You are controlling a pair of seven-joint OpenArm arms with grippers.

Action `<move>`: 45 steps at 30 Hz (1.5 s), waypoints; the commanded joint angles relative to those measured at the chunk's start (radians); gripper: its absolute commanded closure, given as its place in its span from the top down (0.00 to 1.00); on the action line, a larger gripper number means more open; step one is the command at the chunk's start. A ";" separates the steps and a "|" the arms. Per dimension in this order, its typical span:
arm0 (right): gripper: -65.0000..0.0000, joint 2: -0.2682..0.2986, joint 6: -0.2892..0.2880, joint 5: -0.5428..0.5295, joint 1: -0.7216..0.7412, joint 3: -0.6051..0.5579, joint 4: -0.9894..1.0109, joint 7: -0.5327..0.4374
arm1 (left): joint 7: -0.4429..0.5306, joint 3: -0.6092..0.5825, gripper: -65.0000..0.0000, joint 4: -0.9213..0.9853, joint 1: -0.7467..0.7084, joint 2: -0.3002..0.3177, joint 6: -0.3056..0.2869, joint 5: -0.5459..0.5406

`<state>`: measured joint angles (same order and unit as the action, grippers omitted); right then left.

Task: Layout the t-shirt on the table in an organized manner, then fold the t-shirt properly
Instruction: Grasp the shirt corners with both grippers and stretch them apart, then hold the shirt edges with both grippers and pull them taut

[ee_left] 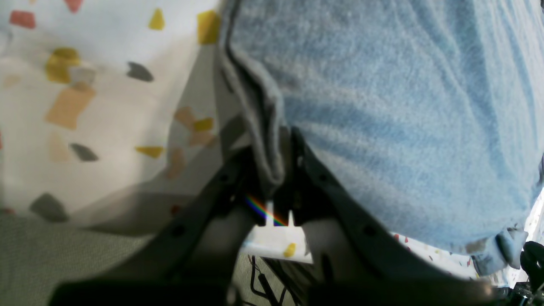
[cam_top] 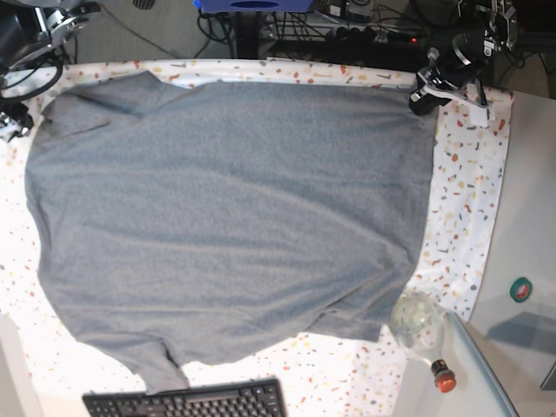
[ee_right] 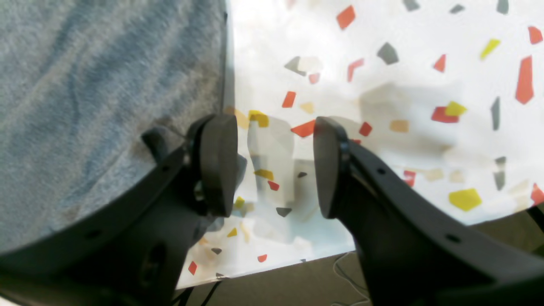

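Left tool pinches t-shirt edge; right tool open, empty; long axis crosswise.

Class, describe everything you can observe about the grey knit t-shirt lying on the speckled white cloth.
The heather-grey, soft-looking knit t-shirt lies spread, unfolded and lightly wrinkled, across the red-, yellow- and grey-flecked white cloth. Its edges are uneven, with bunched fabric at one far corner. At the other, the black left gripper pinches an edge. Its neck label cannot be made out.
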<state>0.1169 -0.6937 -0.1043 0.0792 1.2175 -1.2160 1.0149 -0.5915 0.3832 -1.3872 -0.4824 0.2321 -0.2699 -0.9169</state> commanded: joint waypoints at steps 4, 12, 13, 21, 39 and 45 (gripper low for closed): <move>0.34 0.020 -0.004 -0.012 0.011 -0.002 -0.032 0.041 | 0.012 0.004 0.00 -0.013 -0.003 0.011 -0.010 -0.009; 0.00 0.019 -0.004 -0.012 -0.086 -0.275 -0.223 0.041 | 0.012 0.007 0.00 -0.014 -0.002 0.011 -0.010 -0.008; 0.00 0.016 -0.004 -0.010 -0.089 -0.305 -0.235 0.035 | 0.012 0.006 0.00 -0.014 -0.002 0.011 -0.010 -0.008; 0.00 0.054 -0.004 -0.004 -0.091 -0.558 -0.203 -0.136 | 0.012 0.004 0.00 -0.010 0.014 0.013 -0.010 -0.006; 0.00 0.158 0.113 0.073 0.376 -0.664 0.574 -0.362 | -0.095 -0.019 0.00 0.004 0.294 0.003 -0.009 0.157; 0.00 0.177 0.113 0.243 0.546 -0.663 0.810 -0.598 | -0.095 -0.019 0.00 0.033 0.368 0.005 -0.009 0.157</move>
<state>0.2703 -0.5758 0.1410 0.5980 0.5533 -0.3912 0.4271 -0.6971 0.3592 -1.3453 -0.1165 0.2249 -0.2707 -0.7513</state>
